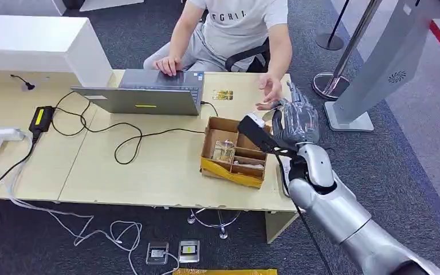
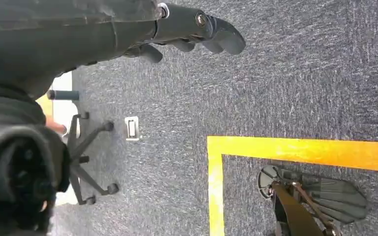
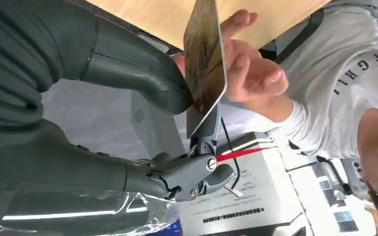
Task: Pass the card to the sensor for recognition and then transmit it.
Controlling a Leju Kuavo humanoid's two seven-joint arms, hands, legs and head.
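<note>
**Card held up to the person**

The right hand (image 1: pixel 298 123) pinches the card (image 3: pixel 205 59) between thumb and finger, above the table (image 1: pixel 149 166) edge. At one o'clock, just beyond, the person's hand (image 1: pixel 270 90) waits open. The left hand (image 2: pixel 192 29) hangs over carpet, fingers stretched out, holding nothing.

Cards: two, one card (image 3: pixel 205 64) pinched in the right hand (image 1: pixel 296 121), one second card (image 1: pixel 222 95) lying flat on the worktop (image 1: pixel 149 166)
Robot hands: two, the right hand and the left hand (image 2: pixel 197 29)
Laptops: one laptop (image 1: pixel 149 94)
Cardboard boxes: one cardboard box (image 1: pixel 232 152)
Persons: one person (image 1: pixel 235 28)
Small devices on the floor: two floor devices (image 1: pixel 173 252)
Power adapters: one power adapter (image 1: pixel 41 118)
</note>
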